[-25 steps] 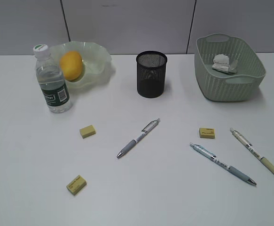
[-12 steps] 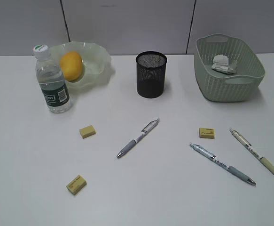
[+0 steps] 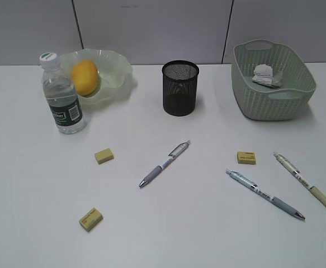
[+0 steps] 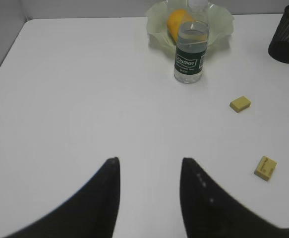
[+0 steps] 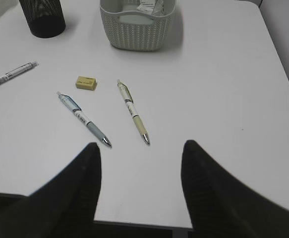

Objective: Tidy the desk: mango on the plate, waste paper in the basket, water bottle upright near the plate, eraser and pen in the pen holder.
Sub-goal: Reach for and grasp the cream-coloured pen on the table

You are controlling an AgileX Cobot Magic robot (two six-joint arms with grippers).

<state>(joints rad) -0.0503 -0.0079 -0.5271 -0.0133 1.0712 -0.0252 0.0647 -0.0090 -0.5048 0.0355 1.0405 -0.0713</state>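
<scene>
While raised above the desk [image 3: 207, 223], left gripper [image 4: 149, 171] partly open, empty, right gripper [image 5: 140, 151] likewise.

On the desk [image 3: 168, 223] we find the plate [image 3: 115, 70] at the back left with the mango [image 3: 85, 77] in it, and the water bottle [image 3: 61, 96] upright just before it. The pen holder [image 3: 180, 88] stands mid-back. The basket [image 3: 273, 80] sits back right, the waste paper [image 3: 266, 75] inside. Three erasers and three pens lie scattered in front.
</scene>
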